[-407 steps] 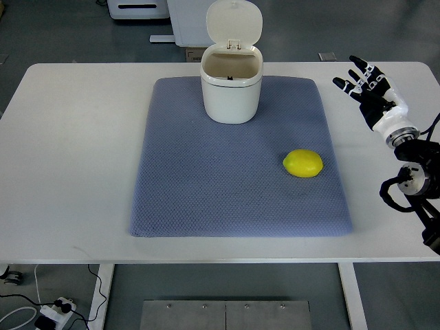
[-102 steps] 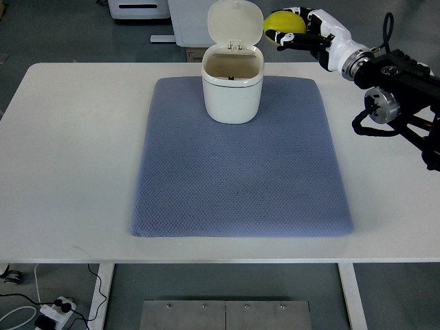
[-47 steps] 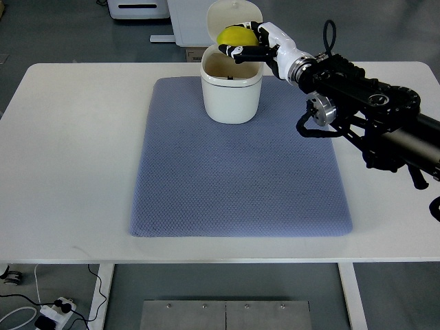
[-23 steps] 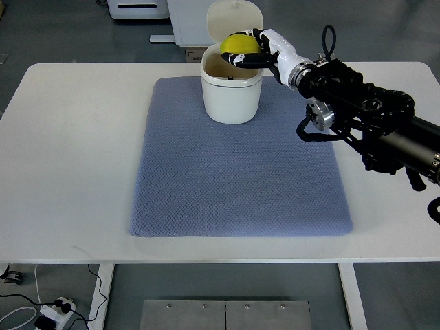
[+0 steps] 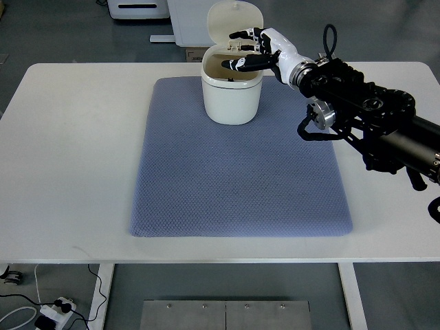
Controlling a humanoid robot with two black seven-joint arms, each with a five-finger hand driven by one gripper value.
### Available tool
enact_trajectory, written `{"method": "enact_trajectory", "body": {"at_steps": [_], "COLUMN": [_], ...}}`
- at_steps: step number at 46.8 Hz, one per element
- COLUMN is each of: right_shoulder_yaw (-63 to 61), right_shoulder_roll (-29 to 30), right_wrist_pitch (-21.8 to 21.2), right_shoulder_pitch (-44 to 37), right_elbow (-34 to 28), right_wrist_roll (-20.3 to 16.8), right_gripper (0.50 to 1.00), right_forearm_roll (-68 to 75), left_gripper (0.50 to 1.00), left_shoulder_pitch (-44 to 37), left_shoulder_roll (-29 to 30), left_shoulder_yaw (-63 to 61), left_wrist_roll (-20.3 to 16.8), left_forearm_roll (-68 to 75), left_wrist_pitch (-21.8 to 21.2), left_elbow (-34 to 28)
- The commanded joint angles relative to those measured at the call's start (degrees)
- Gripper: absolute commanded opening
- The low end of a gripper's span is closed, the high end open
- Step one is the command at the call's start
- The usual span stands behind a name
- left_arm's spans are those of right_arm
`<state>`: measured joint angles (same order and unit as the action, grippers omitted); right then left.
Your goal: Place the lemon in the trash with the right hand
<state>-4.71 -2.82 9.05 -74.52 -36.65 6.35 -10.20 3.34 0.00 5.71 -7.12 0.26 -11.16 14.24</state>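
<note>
Overhead, the right hand (image 5: 253, 49) hangs above the open mouth of the white trash bin (image 5: 232, 93), reached in from the picture's right on a black arm (image 5: 364, 110) that crosses the back right part of the desk (image 5: 75, 137). Fingers (image 5: 242, 34) are spread and slack, holding nothing; the thumb points left across the bin's opening, the other digits fan out toward the raised lid (image 5: 234, 22). No contact between hand and rim can be confirmed from this angle.

Lemon: not visible anywhere on the desk or in the hand. The inside of the bin is dark and partly masked by the thumb, so whether the fruit lies in there cannot be told.

Bin stands upright on the far edge of a blue-grey textured mat (image 5: 240, 165), roughly centred on it side to side. Lid is tipped back and stands up behind the opening. Mat lies flat in the middle of the white desk, its near edge close to the desk's near edge.

Left arm does not show. Beyond the desk's far edge, grey floor and the base of a white unit (image 5: 137, 8). Under the near edge, at lower left, a power strip (image 5: 56, 311) with cables on the floor.
</note>
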Motion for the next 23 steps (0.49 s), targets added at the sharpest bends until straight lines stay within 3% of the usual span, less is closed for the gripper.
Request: {"method": "enact_trajectory", "body": {"at_steps": [1,23], "right_shoulder_yaw": [-0.04,-0.30], "right_shoulder_roll": [-0.08,-2.71], "right_wrist_pitch": [0.00,-1.05], "right_shoulder_pitch": [-0.01,-0.62], "right_elbow": [0.00,-1.49], "right_wrist_roll": [-0.02,-0.02], "right_gripper": [0.931,0.987], "right_forearm_roll": [0.00,0.09], "left_gripper": [1.000,1.000], "left_shoulder_pitch": [0.00,0.00], "left_shoulder_roll": [0.00,0.00], "left_shoulder_yaw": [0.00,0.00], "left_wrist_roll": [0.01,0.01], "left_forearm_roll": [0.00,0.00], "left_wrist_pitch": [0.00,0.00], "left_elbow": [0.00,0.00]}}
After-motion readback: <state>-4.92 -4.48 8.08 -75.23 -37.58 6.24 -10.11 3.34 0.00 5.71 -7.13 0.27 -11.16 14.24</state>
